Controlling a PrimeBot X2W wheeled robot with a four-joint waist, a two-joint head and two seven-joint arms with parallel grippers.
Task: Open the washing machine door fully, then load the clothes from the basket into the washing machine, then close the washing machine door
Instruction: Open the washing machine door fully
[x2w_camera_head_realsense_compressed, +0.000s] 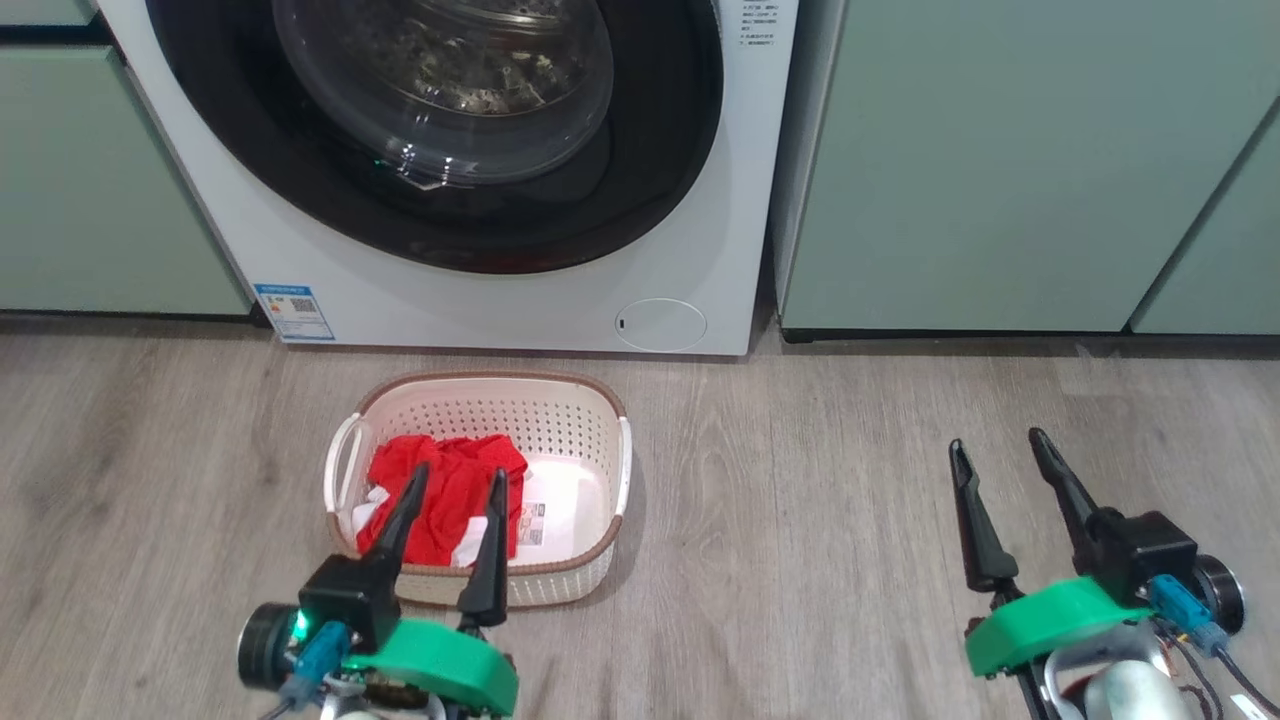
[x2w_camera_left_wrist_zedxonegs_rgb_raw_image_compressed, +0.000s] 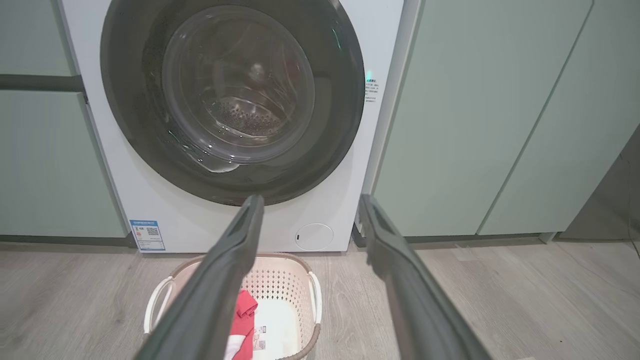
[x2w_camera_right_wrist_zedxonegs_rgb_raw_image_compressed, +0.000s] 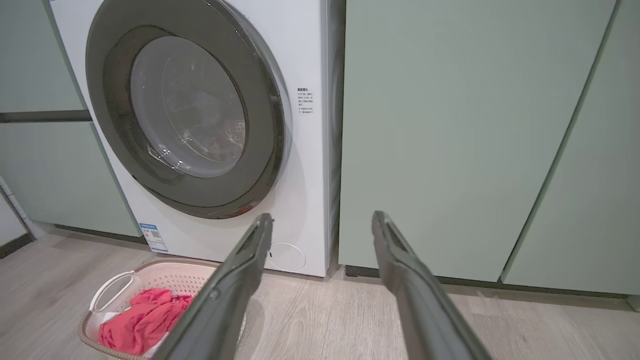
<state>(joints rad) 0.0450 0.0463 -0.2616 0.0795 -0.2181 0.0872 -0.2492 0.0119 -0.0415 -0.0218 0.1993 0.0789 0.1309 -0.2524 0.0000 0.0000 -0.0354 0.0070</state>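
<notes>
Left gripper (x2w_camera_head_realsense_compressed: 459, 472) and right gripper (x2w_camera_head_realsense_compressed: 997, 440) released, empty; glossy black-rimmed round glass door (x2w_camera_head_realsense_compressed: 440, 100), twelve o'clock, looks shut: opening comes first.

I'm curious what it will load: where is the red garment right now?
In the head view, the red garment lies in the left half of the basket, on the floor just in front of the washing machine.
</notes>
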